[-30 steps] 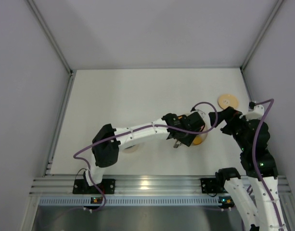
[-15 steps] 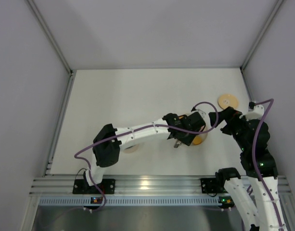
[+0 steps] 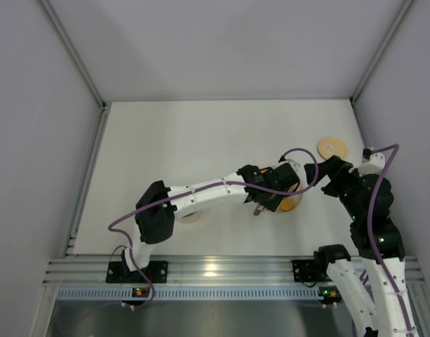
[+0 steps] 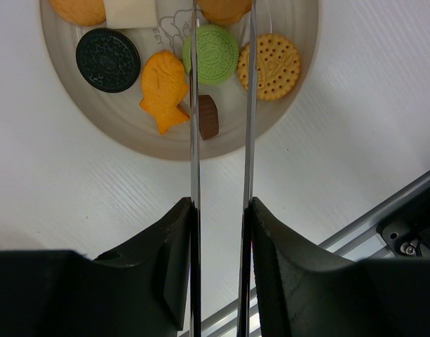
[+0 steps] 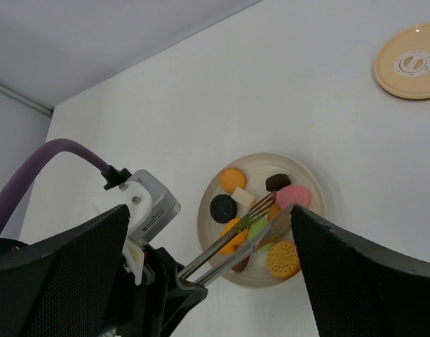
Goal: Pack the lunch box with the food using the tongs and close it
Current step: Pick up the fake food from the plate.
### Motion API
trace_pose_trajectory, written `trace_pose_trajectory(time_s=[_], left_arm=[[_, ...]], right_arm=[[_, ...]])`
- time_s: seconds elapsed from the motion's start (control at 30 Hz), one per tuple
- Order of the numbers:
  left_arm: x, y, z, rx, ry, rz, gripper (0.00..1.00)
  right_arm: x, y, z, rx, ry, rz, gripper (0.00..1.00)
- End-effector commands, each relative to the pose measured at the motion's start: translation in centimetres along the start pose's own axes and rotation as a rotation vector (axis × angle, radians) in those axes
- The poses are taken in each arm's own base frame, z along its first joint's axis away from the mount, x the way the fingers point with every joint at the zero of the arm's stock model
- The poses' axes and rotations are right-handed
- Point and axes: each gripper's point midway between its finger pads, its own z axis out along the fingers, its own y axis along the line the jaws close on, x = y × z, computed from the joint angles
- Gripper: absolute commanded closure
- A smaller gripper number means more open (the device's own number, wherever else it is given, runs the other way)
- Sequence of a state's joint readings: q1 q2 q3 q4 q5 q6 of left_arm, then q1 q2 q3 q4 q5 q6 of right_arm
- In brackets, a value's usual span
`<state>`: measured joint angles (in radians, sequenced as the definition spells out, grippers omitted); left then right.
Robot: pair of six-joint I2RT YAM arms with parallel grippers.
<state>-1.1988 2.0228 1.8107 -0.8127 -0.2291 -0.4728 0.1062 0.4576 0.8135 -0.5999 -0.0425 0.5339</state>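
Silvery tongs (image 4: 193, 154) sit between the fingers of the left gripper (image 4: 220, 210), which press on the outside of both thin arms, so squeezing the fingers works the tool; the arms are pressed in to a narrow, nearly parallel gap, not touching each other, and reach out over the plate (image 4: 123, 133); a green cookie (image 4: 213, 55) lies under and between them and an orange-brown piece beyond it, by the tips, is probably the target, but whether the tips pinch it I cannot tell; in the right wrist view the tips look slightly apart beside a pink piece (image 5: 293, 196); the rest of the food lies loose on the plate, toward the right of the tabletop (image 3: 200, 140); the pot (image 3: 191, 216) stands near the near edge, well left of the plate and half hidden under the left arm; its lid (image 5: 410, 69) lies apart by the right edge, presumably so the pot stays free for loading; the right gripper (image 5: 209, 217) hangs beside the plate with fingers wide and nothing between them; embossed patterns on the cookies, faint lettering on the plate and the lid's pale centre mark are all unreadable.
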Motion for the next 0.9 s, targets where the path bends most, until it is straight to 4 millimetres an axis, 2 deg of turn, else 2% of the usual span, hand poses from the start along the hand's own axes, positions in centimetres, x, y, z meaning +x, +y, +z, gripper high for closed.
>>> trace_pose_trajectory(time_s=[0.0, 0.23, 0.57, 0.77, 0.8, 0.87], left_arm=[[-2.4, -0.2, -2.8, 0.018, -0.086, -0.019, 0.69], [-2.6, 0.2, -4.7, 0.031, -0.111, -0.032, 0.74], [-2.2, 1.0, -6.4, 0.027, -0.123, -0.044, 0.75], [-1.5, 2.4, -7.7, -0.007, -0.143, -0.076, 0.76], [-0.8, 2.9, -7.7, -0.021, -0.134, -0.08, 0.76], [-0.7, 3.7, -8.8, -0.033, -0.16, -0.11, 0.76]], right_arm=[[-0.9, 0.2, -0.5, 0.0, -0.027, -0.006, 0.03], [-0.6, 0.1, -0.2, -0.003, -0.022, 0.002, 0.03], [-0.5, 0.1, 0.0, -0.002, -0.02, 0.006, 0.04], [-0.4, 0.0, 0.3, -0.002, -0.018, 0.008, 0.04], [-0.4, 0.0, 0.3, -0.004, -0.018, 0.011, 0.04], [-0.3, 0.0, 0.4, -0.005, -0.017, 0.013, 0.04]])
